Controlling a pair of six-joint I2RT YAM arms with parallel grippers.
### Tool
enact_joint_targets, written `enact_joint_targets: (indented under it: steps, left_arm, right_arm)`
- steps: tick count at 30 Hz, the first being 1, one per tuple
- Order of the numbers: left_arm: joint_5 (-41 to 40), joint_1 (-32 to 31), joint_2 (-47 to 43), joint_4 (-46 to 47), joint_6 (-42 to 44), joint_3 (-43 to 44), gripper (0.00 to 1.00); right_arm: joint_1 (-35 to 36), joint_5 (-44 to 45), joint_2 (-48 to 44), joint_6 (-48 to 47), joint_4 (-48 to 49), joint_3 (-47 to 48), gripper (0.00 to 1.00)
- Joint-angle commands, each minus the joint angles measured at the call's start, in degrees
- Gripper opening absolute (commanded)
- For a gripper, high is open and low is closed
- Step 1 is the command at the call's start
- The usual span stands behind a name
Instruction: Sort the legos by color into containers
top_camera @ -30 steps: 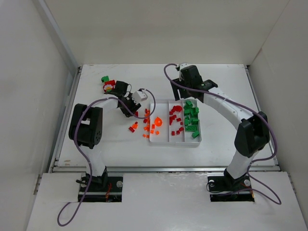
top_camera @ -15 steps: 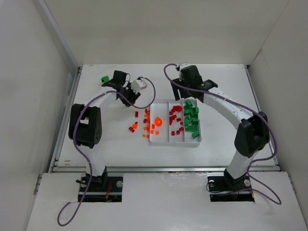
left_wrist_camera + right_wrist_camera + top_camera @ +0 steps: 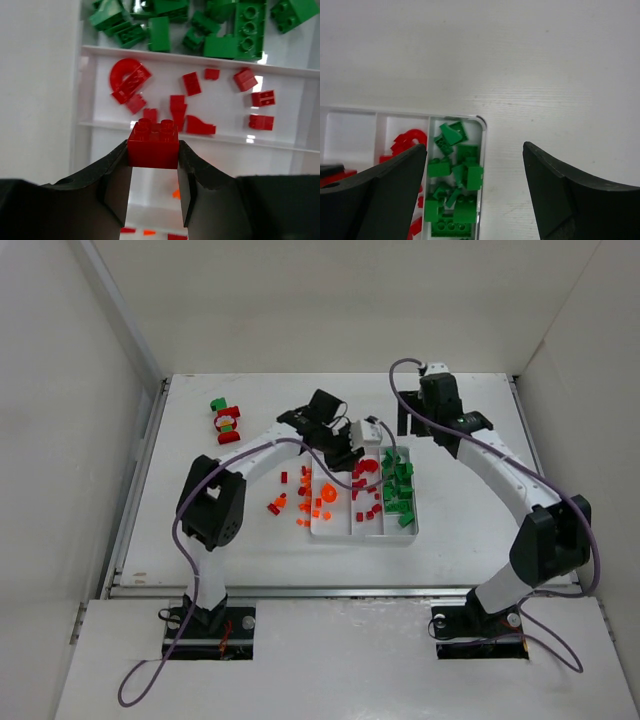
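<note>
White panel walls (image 3: 330, 300) enclosed a matte white tabletop (image 3: 260, 555) with room to spare. Tray (image 3: 364, 534), central, split in three: orange, red, green from nine to three o'clock. Right tool (image 3: 474, 147): jaws apart, empty, over the tray's one o'clock corner. Left tool (image 3: 154, 155): pinched red brick (image 3: 153, 140) by its flat sides, above red container (image 3: 225, 112). Bricks judged light, rigid, slick. Loose orange legos (image 3: 300, 505) lay at the tray's nine o'clock, mixed cluster (image 3: 226, 420) at ten.

Top view: bright, even, diffuse light; white worktop (image 3: 460, 540) near washed out; faint soft shadows beneath arms (image 3: 480, 452).
Left wrist view: glare streaks on white tray (image 3: 225, 142) dividers; red lego (image 3: 153, 144) sharp; left claw fingers (image 3: 115, 186) dark, detail lost.
Right wrist view: right claw fingers (image 3: 375, 200) black, soft-edged; green legos (image 3: 455, 173) slightly blurred.
</note>
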Motion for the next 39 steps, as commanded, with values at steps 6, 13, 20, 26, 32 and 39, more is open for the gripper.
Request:
enact_joint_targets:
  steps: [6,13,20,26,32,39]
  left_arm:
    - [0.91,-4.64,2.75,3.90,-1.42,-2.03,0.23]
    - [-1.80,-5.18,3.28,6.36,-3.17,-2.03,0.84]
    - [-16.11,-3.51,2.75,13.21,-12.57,0.59,1.00]
    - [-38.86,2.11,2.23,15.51,-31.15,7.01,1.00]
    - [-50.15,14.23,5.64,8.22,-43.51,15.63,1.00]
    - [-59.01,23.64,7.15,6.44,-47.92,9.85,1.00]
  right_arm:
    - [-0.91,-1.34,-2.03,-2.47,4.07,-0.56,0.83]
    - [-0.91,-2.48,-1.51,-3.61,4.69,-0.04,0.83]
    - [-0.91,-3.01,-0.98,-3.61,4.69,1.81,0.83]
    - [-0.91,-2.48,-0.98,-4.67,4.69,3.22,0.84]
    - [-0.91,-3.01,1.56,-5.37,4.69,6.91,0.91]
    - [-0.38,-3.54,3.42,-5.37,4.69,9.45,0.94]
